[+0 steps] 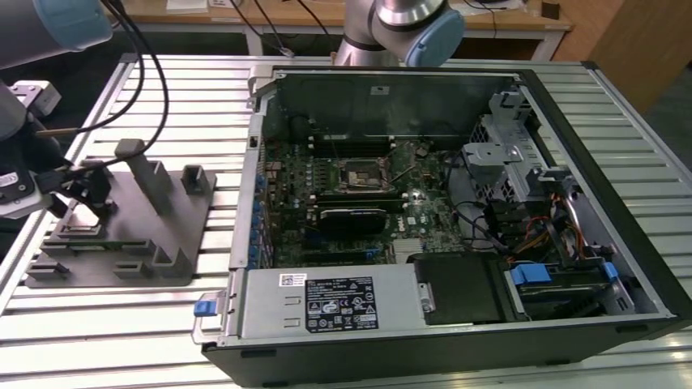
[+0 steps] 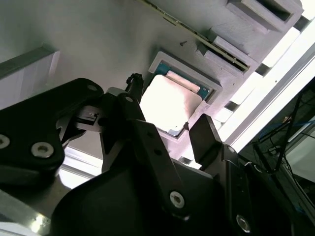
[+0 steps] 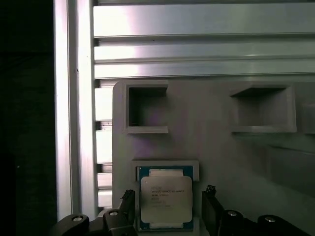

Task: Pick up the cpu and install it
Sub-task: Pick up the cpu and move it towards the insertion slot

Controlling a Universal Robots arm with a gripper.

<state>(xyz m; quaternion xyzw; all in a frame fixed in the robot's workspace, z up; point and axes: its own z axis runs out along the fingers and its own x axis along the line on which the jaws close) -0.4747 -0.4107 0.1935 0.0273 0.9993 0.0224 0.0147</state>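
The small cpu (image 3: 165, 197) lies flat in the grey fixture (image 3: 197, 123) between the part-open fingers (image 3: 209, 216), maybe not touching them; it looks light, stiff and breakable, best held by its edges.

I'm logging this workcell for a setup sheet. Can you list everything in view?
cpu: 1, silver top with a green edge, lying in a pocket of the fixture.
fixture: 1, grey, on the table, at the exterior view's left of the case.
case: 1, black, open, on the table.
motherboard: 1, dark green, inside the case.
socket: 1, black frame, mid-motherboard.
power supply: 1, silver, at the case's near edge.
cables: several, black, above the table at the exterior view's left.
table: 1, silver, slatted.
arm: 1, grey with blue caps, behind the case.
gripper: 1, black, open, one finger on either side of the cpu.
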